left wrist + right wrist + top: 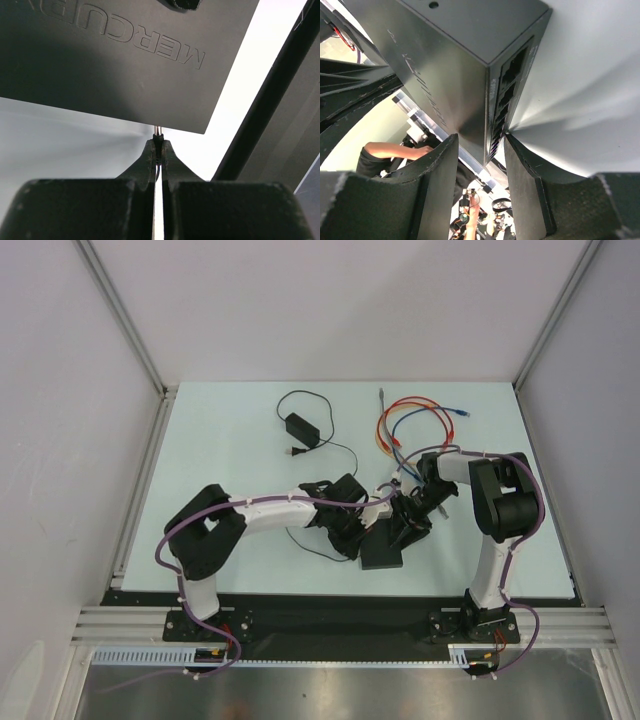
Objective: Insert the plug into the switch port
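The switch (381, 554) is a flat matte black box, tilted between the two grippers at mid-table. My right gripper (480, 145) is part open around one of its corners, one finger on the broad face, the other on the narrow edge with a row of sockets (507, 97). My left gripper (158, 142) is shut on the plug (158, 132), a thin black plug with a metal tip. That tip meets the near edge of the switch (125, 60); the switch port there is hidden. In the top view the left gripper (352, 530) and right gripper (408, 520) crowd the box.
A small black power adapter (302, 427) with a thin black cord lies at the back centre. Red, orange and blue cables (410, 420) coil at the back right. White walls and aluminium rails (140, 490) bound the table.
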`<state>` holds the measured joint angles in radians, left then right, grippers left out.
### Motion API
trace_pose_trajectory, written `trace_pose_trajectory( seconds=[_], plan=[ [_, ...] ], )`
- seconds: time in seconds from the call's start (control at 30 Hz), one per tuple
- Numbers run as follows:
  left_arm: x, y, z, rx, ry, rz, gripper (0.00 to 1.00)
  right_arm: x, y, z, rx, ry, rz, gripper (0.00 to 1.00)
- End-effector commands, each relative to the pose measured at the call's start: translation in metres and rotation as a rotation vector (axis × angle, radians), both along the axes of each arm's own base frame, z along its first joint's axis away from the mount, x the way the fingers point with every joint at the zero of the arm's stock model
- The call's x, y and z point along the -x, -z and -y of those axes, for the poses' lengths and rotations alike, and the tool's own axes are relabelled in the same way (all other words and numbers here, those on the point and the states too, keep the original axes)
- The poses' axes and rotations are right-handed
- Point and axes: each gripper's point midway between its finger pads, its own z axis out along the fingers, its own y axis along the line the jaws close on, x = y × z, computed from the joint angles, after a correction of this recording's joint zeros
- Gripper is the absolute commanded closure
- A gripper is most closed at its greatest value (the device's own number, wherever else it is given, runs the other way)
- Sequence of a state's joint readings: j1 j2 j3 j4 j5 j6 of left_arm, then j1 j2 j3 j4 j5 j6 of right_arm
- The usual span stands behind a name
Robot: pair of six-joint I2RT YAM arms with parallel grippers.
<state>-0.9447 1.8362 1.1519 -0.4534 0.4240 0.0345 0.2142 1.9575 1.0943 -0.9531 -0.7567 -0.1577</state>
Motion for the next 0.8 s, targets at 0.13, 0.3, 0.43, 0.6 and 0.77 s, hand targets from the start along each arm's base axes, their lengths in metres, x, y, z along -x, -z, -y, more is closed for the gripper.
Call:
trace_pose_trajectory(
  seconds=[0.13,0.3,0.43,0.6,0.77],
  plan=[
    [0.009,0.008,0.007,0.011,0.036,-0.033,1.00,-0.005,0.009,0.001,-0.006,-0.010,0.029,0.53],
    [0.007,0.004,0.009,0.026,0.038,-0.022,1.00,-0.005,0.009,0.001,-0.007,-0.010,0.032,0.53],
    [0.005,-0.011,0.014,0.069,0.034,-0.002,1.00,-0.005,0.009,0.002,-0.005,-0.009,0.029,0.53],
    [0.005,-0.018,0.014,0.091,0.019,0.010,1.00,-0.005,0.009,0.001,-0.006,-0.014,0.031,0.53],
    [0.000,-0.023,0.014,0.113,0.006,0.030,1.00,-0.005,0.009,0.001,-0.007,-0.012,0.030,0.53]
  ],
)
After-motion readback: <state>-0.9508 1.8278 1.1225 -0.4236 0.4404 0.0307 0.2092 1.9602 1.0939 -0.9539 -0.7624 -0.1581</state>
